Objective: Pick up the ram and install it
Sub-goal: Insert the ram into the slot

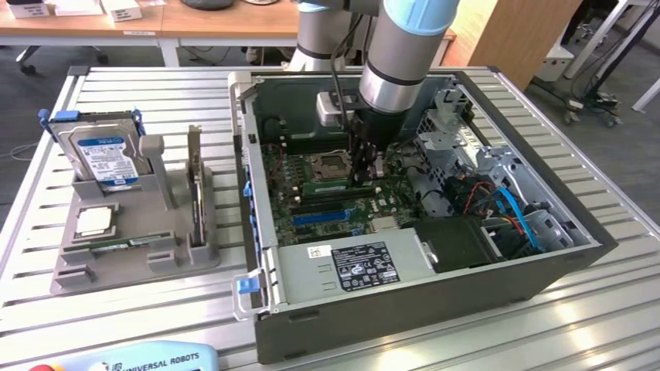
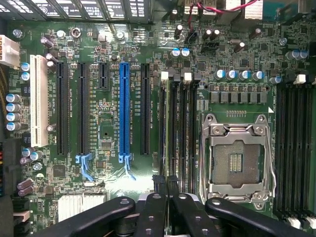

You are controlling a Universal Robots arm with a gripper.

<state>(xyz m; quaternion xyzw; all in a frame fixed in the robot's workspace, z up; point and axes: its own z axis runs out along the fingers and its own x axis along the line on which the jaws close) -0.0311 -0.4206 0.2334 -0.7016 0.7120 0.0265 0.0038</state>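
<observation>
Ram [image 1: 321,188] on edge in the memory bank [image 2: 180,128] between the empty processor socket [image 2: 236,160] and the blue expansion slot [image 2: 124,111], pinched by the gripper [image 2: 165,181], fingers [image 2: 154,210] drawn close together on the thin board. Cannot tell whether fully seated or merely resting in the slot mouth.

Main hazard, by judgement: crooked pressing. Under uneven downward force, likely to rock, sinking at one end and riding high at the other, with scraped contacts or a missed notch. Wrong slot also possible, given near-identical black channels side by side and white latches [image 2: 164,75] on alternate ones. Half-shut latch: blocked entry and a bent board. Slipping grip on so thin an edge: a fall onto the bare socket pins just beside, hard to undo.

Room for moving: plenty straight up through the open side of the case [image 1: 413,305], little sideways. Capacitors [image 2: 176,52] close beyond one end of the bank, socket frame tight along one flank, neighbouring slots along the other. Metal drive cage [image 1: 449,139] and blue cables [image 1: 515,216] toward the exterior view's right, power supply [image 1: 351,267] along the wall nearest that camera, all near the level of the wrist. Safest travel vertical, without twist or sideways drift
</observation>
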